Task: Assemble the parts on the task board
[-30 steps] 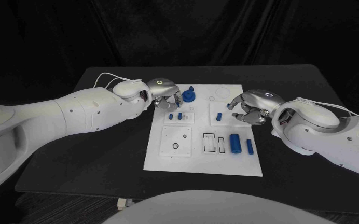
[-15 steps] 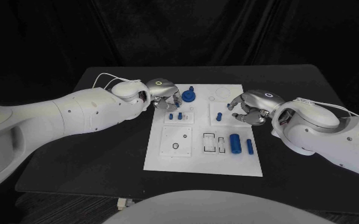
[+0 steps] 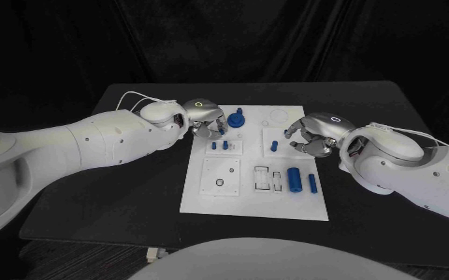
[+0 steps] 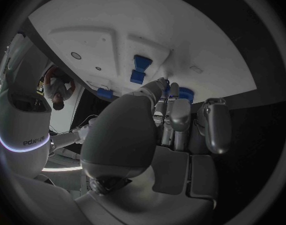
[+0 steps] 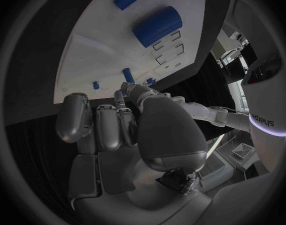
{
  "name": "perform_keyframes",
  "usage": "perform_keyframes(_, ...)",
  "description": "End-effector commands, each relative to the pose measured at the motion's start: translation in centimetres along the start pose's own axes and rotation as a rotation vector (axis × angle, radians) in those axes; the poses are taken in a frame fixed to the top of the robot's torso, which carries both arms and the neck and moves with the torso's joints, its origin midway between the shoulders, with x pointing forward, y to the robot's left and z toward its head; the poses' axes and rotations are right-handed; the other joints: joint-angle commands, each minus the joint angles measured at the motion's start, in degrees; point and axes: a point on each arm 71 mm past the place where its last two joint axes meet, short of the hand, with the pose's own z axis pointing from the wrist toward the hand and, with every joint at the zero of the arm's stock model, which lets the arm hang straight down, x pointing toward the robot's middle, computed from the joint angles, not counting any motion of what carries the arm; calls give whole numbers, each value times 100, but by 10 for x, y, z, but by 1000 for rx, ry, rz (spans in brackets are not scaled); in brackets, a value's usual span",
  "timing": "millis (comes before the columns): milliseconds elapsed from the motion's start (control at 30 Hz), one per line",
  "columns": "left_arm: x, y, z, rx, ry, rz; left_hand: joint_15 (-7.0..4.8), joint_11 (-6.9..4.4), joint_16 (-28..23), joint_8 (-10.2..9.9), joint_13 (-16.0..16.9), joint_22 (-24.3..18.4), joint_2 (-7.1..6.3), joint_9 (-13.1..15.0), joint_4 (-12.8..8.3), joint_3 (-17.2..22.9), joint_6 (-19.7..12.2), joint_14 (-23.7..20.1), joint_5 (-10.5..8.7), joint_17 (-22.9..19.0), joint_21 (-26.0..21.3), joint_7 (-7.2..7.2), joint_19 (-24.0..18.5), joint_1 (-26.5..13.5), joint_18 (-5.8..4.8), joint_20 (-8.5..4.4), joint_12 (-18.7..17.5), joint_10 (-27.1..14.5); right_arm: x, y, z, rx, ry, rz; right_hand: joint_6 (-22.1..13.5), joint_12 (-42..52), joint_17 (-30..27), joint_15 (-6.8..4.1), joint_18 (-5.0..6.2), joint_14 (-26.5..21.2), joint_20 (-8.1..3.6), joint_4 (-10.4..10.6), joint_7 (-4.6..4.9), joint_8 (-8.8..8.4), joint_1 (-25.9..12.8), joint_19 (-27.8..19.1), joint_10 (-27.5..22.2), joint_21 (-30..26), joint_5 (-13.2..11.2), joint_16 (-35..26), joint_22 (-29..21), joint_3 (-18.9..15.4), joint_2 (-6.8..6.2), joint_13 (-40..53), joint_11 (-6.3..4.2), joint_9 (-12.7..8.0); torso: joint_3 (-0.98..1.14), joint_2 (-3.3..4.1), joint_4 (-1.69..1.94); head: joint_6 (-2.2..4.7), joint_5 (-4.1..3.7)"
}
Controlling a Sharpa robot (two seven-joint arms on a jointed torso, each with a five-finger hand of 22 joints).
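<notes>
The left hand point(image 3: 205, 119) sits over the far left corner of the task board point(image 3: 255, 202), fingers curled downward toward the board; in the left wrist view its fingers point(image 4: 180, 117) lie close together, tips reaching down near a blue part, but whether they grip anything I cannot tell. Just beside this hand, toward the far edge of the board, stands a large round blue part point(image 3: 236, 120) with a small post rising from it. Just on the near side of the hand, two small blue pegs point(image 3: 220, 144) stand upright in a raised white square of the board. The right hand point(image 3: 313, 135) hovers at the right edge of the board, about halfway along its far half, fingers bent inward; the right wrist view shows its fingers point(image 5: 108, 127) held side by side and a fingertip close to a small blue peg point(image 3: 273, 144) standing in the board, yet contact cannot be made out, so its hold cannot be told either. Nearer the robot, close to the right edge, a thick blue cylinder point(image 3: 294, 179) lies flat, with a thinner blue rod point(image 3: 311, 183) lying just beside it, nearer the edge. The board rests in the middle of the black table point(image 3: 122, 183).
</notes>
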Motion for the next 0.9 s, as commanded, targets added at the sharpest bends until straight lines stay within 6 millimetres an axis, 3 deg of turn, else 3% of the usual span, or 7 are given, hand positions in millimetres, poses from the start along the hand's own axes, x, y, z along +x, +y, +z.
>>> perform_keyframes(33,5,-5,2,22,32,-10,-6,-40,-31,-19,-9,1031,-15,-7,9,23,-32,-34,-29,-4,-21,-6,-35,-15,5,9,-16,-15,1,0,0,-1,4,-2,39,-29,-5,13,60,181,-33,-23,0,-11,51,-18,-20,-35,22,-24,816,-3,-16,109,-3,5,5,0,-5,-1,-4)
perform_keyframes(900,6,-3,5,-1,33,-8,-5,-32,-105,-20,0,1011,63,-21,35,70,-79,-118,-34,-109,-101,1,-91,-36,20,17,-56,-34,2,0,0,3,9,-2,42,-33,-16,13,63,179,-33,-35,3,-16,65,-22,-26,-50,23,-31,812,9,-12,101,-2,4,5,3,-2,-1,-1)
